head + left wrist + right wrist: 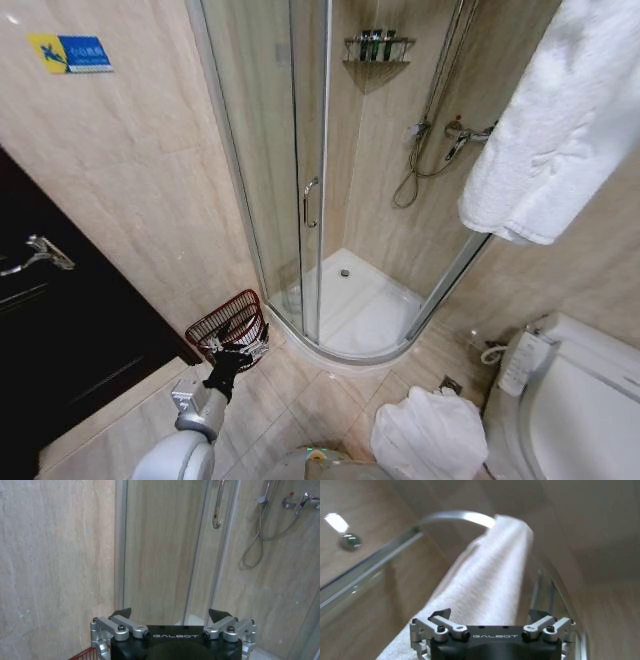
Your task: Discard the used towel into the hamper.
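Note:
A white towel (pixel 560 120) hangs over the curved top rail of the shower enclosure at the upper right. In the right wrist view the towel (pixel 490 573) runs along that rail just beyond my right gripper (pixel 490 613), which is open and holds nothing. The hamper (pixel 222 322), a small reddish-brown wire basket, stands on the floor against the wall, left of the shower door. My left gripper (pixel 245 347) hovers at the hamper's near rim, open and empty. A bit of the red hamper rim (pixel 85 654) shows beside the left gripper (pixel 171 613).
The glass shower enclosure (pixel 300 200) with its door handle fills the middle. A toilet (pixel 580 400) stands at the right, and a white crumpled bundle (pixel 430 435) lies on the tiles beside it. A dark door (pixel 60 330) is at the left.

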### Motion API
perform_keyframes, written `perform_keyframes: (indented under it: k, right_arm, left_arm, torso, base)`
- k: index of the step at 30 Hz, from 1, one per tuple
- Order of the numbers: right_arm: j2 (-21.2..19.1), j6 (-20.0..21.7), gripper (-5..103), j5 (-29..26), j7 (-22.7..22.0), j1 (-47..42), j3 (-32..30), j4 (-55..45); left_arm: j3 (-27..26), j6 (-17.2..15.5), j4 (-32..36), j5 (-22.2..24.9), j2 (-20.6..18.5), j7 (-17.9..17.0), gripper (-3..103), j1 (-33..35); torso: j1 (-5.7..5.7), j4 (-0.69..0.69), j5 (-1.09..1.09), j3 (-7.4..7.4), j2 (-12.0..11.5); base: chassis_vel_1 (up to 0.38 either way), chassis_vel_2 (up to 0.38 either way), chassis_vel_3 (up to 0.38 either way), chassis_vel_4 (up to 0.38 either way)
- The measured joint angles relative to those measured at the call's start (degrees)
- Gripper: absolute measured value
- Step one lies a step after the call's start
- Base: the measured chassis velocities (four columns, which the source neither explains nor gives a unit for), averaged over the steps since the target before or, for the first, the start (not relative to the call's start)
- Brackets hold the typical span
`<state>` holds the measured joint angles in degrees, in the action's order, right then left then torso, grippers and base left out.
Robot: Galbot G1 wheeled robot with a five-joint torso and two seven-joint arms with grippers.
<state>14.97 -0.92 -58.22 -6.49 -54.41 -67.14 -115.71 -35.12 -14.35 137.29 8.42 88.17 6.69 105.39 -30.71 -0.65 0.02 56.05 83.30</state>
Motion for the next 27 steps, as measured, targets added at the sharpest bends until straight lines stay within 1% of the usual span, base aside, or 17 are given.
perform_keyframes:
  k: [2, 3, 5, 7, 8, 12, 13, 15, 16, 18, 19, 20, 23, 24, 25, 27]
  right_arm:
    - [-0.61, 2.11, 100, -3.8, -1.72, 0.13, 0.12, -0.45]
    - [-0.61, 2.11, 100, -3.8, -1.72, 0.13, 0.12, -0.45]
    - [-1.87, 2.62, 100, -5.15, -1.18, 0.66, 0.19, 0.97]
    - [-3.91, 3.51, 100, -9.04, -0.96, 2.12, 0.21, 2.39]
    - [-3.91, 3.51, 100, -9.04, -0.96, 2.12, 0.21, 2.39]
    - [-10.03, 6.12, 100, -21.73, -0.7, 5.65, 0.22, 5.15]
    - [-10.03, 6.12, 100, -21.73, -0.7, 5.65, 0.22, 5.15]
    - [-13.65, 6.57, 100, -27.73, 0.12, 6.21, -0.03, 7.1]
    - [-13.65, 6.57, 100, -27.73, 0.12, 6.21, -0.03, 7.1]
    - [-16.2, 6.66, 100, -31.8, 0.79, 5.4, -0.8, 8.85]
    - [-16.2, 6.66, 100, -31.8, 0.79, 5.4, -0.8, 8.85]
    - [-17.29, 6.64, 100, -33.55, 0.84, 3.72, -2.35, 9.67]
    - [-20.24, 5.99, 100, -37.32, 0.71, 0.41, -3.83, 12.13]
    - [-21.14, 5.66, 100, -37.75, 0.69, -0.16, -3.92, 13.11]
    - [-21.14, 5.66, 100, -37.75, 0.69, -0.16, -3.92, 13.11]
    - [-23.29, 5.05, 100, -37.85, 0.74, -1.4, -3.93, 15.35]
  left_arm:
    - [0.0, 0.0, 0.0, 0.0, 0.0, 0.0, 100, 0.0]
    - [0.0, 0.0, 0.0, 0.0, 0.0, 0.0, 100, 0.0]
    - [0.0, 0.0, 0.0, 0.0, 0.0, 0.0, 100, 0.0]
    - [0.0, 0.0, 0.0, 0.0, 0.0, 0.0, 100, 0.0]
    - [0.0, 0.0, 0.0, 0.0, 0.0, 0.0, 100, 0.0]
    - [0.0, 0.0, 0.0, 0.0, -0.02, 0.0, 100, 0.0]
    - [0.0, 0.0, 0.0, 0.0, -0.02, 0.0, 100, 0.0]
    - [0.0, 0.0, 0.0, 0.0, 0.0, 0.0, 100, 0.0]
    - [0.0, 0.0, 0.0, 0.0, 0.0, 0.0, 100, 0.0]
    - [0.0, 0.0, 0.0, 0.0, -0.01, 0.0, 100, 0.0]
    - [0.0, 0.0, 0.0, 0.0, -0.01, 0.0, 100, 0.0]
    - [0.0, 0.0, 0.0, 0.0, -0.01, 0.0, 100, 0.0]
    - [0.01, 0.0, 0.0, -0.01, 0.0, 0.0, 100, 0.0]
    - [0.0, 0.0, 0.0, 0.0, 0.0, 0.0, 100, 0.0]
    - [0.0, 0.0, 0.0, 0.0, 0.0, 0.0, 100, 0.0]
    - [0.0, 0.0, 0.0, 0.0, 0.0, 0.0, 100, 0.0]
  torso:
    - [0.0, 0.01, -0.01, 0.0, 0.0]
    - [0.0, 0.01, -0.01, 0.0, 0.0]
    - [0.0, 0.02, -0.01, 0.0, 0.0]
    - [0.0, 0.02, -0.01, 0.0, 0.0]
    - [0.0, 0.02, -0.01, 0.0, 0.0]
    - [0.0, 0.0, -0.03, 0.0, 0.01]
    - [0.0, 0.0, -0.03, 0.0, 0.01]
    - [0.0, 0.0, -0.05, 0.0, 0.02]
    - [0.0, 0.0, -0.05, 0.0, 0.02]
    - [0.0, 0.01, -0.02, 0.0, 0.02]
    - [0.0, 0.01, -0.02, 0.0, 0.02]
    - [0.0, 0.02, 0.01, 0.0, 0.02]
    - [0.01, 0.01, -0.02, 0.0, 0.02]
    - [0.0, 0.02, -0.01, 0.0, 0.01]
    - [0.0, 0.02, -0.01, 0.0, 0.01]
    - [0.0, 0.02, -0.01, 0.0, 0.01]
  base:
    - [0.0, 0.0, 0.0, 0.0]
    - [0.0, 0.0, 0.0, 0.0]
    - [0.0, 0.0, 0.0, 0.0]
    - [0.0, 0.0, 0.0, 0.0]
    - [0.0, 0.0, 0.0, 0.0]
    - [0.0, 0.0, 0.0, 0.0]
    - [0.0, 0.0, 0.0, 0.0]
    - [0.0, 0.0, 0.0, 0.0]
    - [0.0, 0.0, 0.0, 0.0]
    - [0.0, 0.0, 0.0, 0.0]
    - [0.0, 0.0, 0.0, 0.0]
    - [0.0, 0.0, 0.0, 0.0]
    - [0.0, 0.0, 0.0, 0.0]
    - [0.0, 0.0, 0.0, 0.0]
    - [0.0, 0.0, 0.0, 0.0]
    - [0.0, 0.0, 0.0, 0.0]
